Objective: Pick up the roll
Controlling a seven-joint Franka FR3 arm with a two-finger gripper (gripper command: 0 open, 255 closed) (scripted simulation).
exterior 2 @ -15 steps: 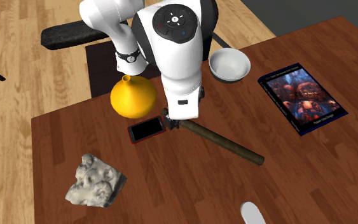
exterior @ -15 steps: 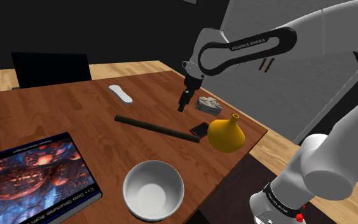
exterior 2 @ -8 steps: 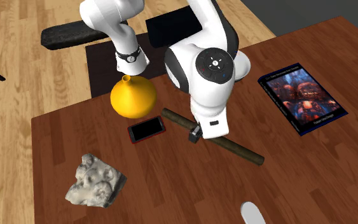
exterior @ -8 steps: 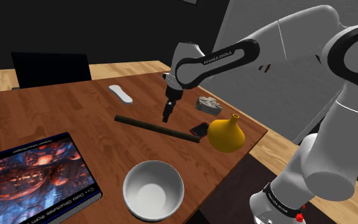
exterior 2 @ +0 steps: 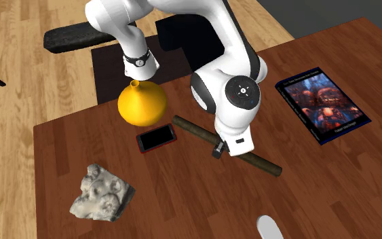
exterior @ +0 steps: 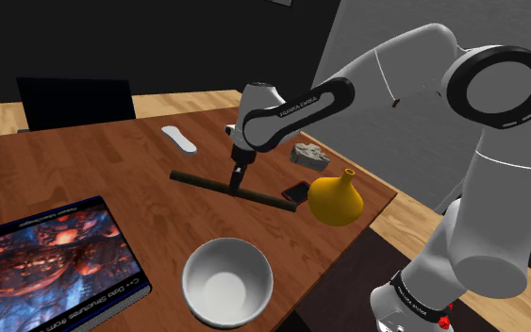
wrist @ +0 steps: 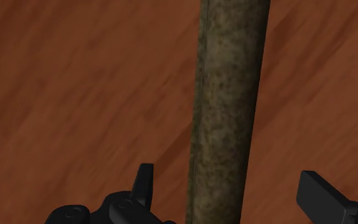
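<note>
1. Two black fingers (wrist: 144, 184) stand spread, one on each side of the roll (wrist: 228, 108). Neither touches it, so nothing is held.
2. Location: the roll (exterior: 202, 180) is a long, thin, dark brown rod lying flat on the wooden table (exterior: 84, 179). It runs from centre left toward centre right of the shoulder view. The gripper (exterior: 234, 187) hangs over its middle part.
3. Step in hand, as judged: final descent and closure. Lower straight down until the fingertips flank the roll just off the table, then close.
4. Keep the closing line square across the roll's long axis. In the wrist view the roll runs straight away from the hand, so alignment looks sound.
5. Centring: the roll sits about midway between the two fingers. If one meets it first, a round rod may roll aside.
6. Grip near mid-length so the long ends do not tip.
7. Right end: a phone (exterior: 296, 192) and a yellow vase (exterior: 336, 199) sit just beside the roll's tip. Lift vertically to avoid sweeping them.
</note>
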